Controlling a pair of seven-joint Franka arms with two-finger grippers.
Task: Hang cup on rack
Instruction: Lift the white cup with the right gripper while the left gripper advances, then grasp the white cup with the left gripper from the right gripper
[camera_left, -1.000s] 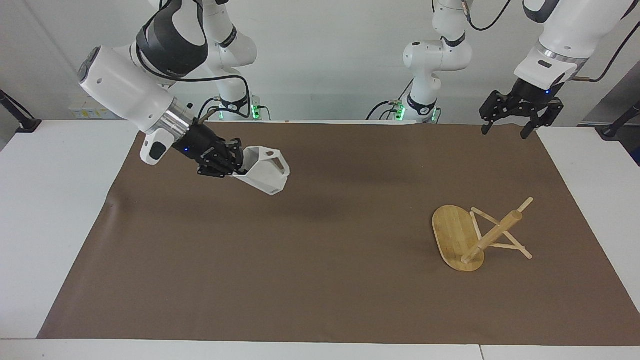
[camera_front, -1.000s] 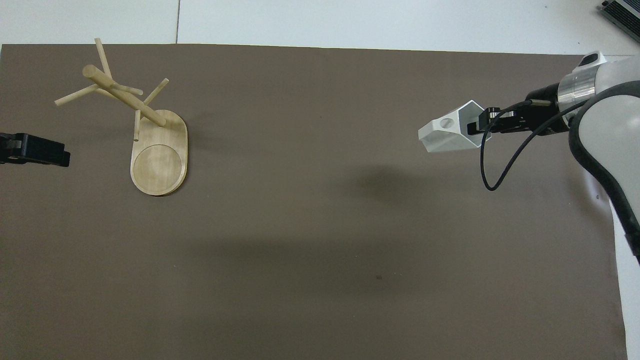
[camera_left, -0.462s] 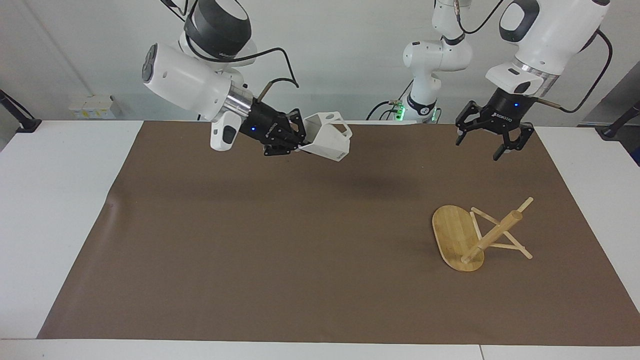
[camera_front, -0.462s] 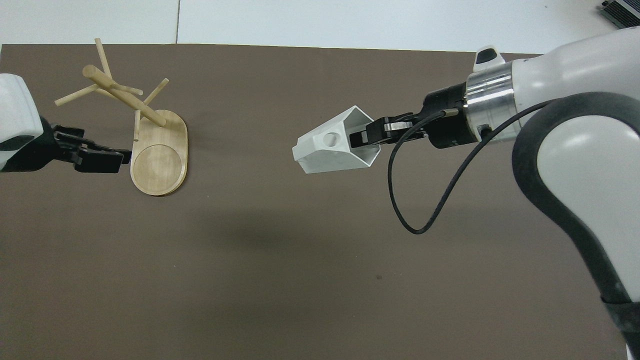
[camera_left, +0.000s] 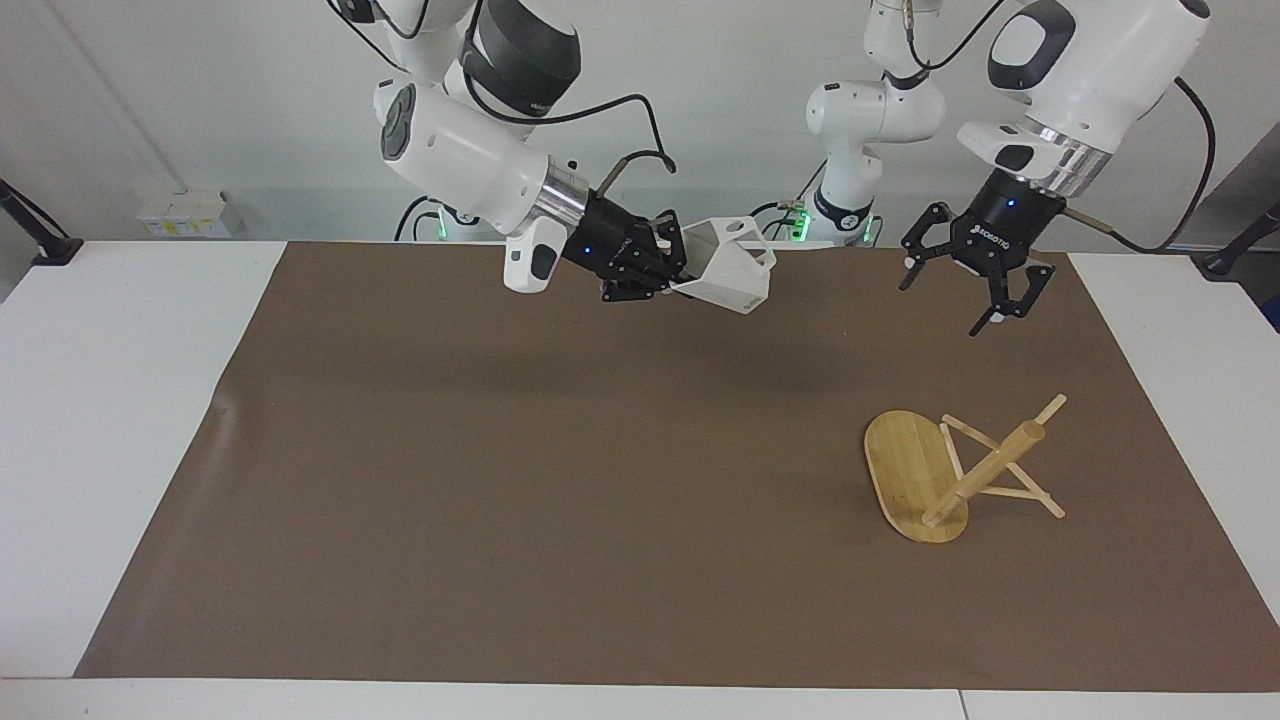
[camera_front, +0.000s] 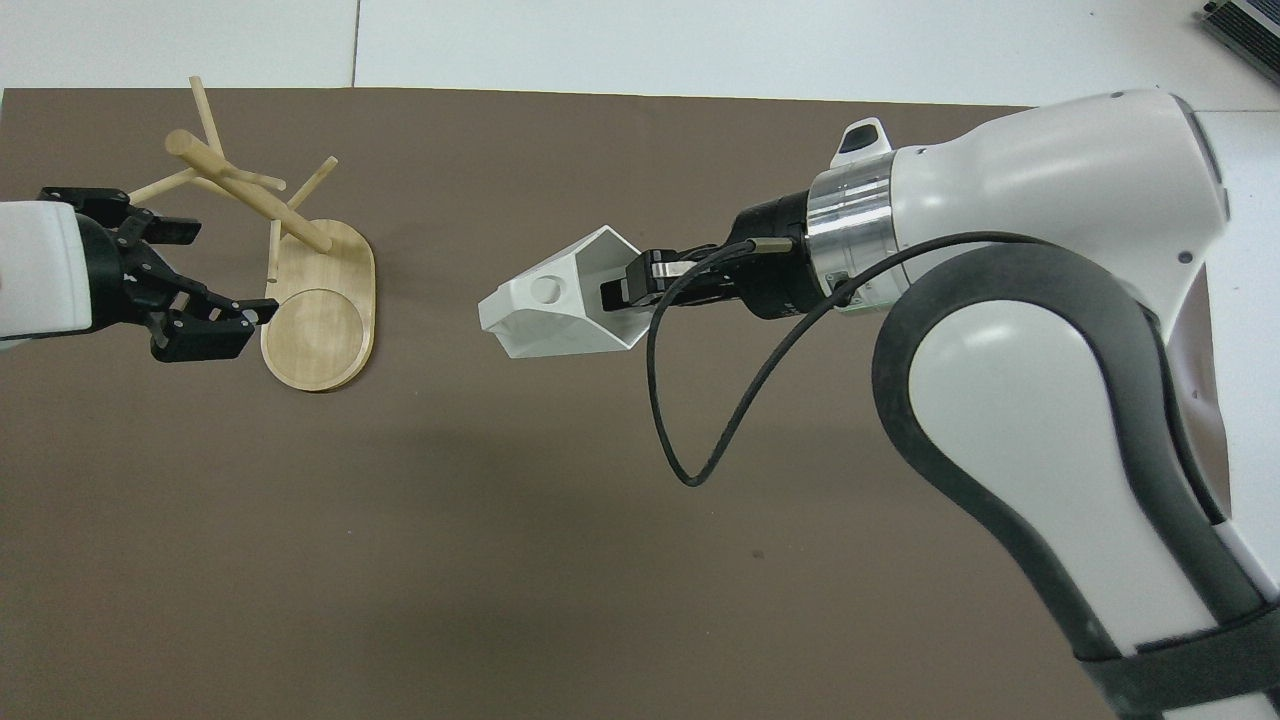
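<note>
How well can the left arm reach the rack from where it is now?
Probably yes: the open left gripper hangs in the air above the upright rack, with nothing between them. The right gripper holds the cup well away.

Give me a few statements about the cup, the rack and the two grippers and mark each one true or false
1. The rack stands upright on its base. True.
2. The right gripper is shut on the cup and holds it in the air. True.
3. The cup hangs on a peg of the rack. False: it is carried above the mat, apart from the rack.
4. The left gripper is open and holds nothing. True.
5. The left gripper grips the rack's post. False: in the facing view it hangs above the mat, clear of the rack.
</note>
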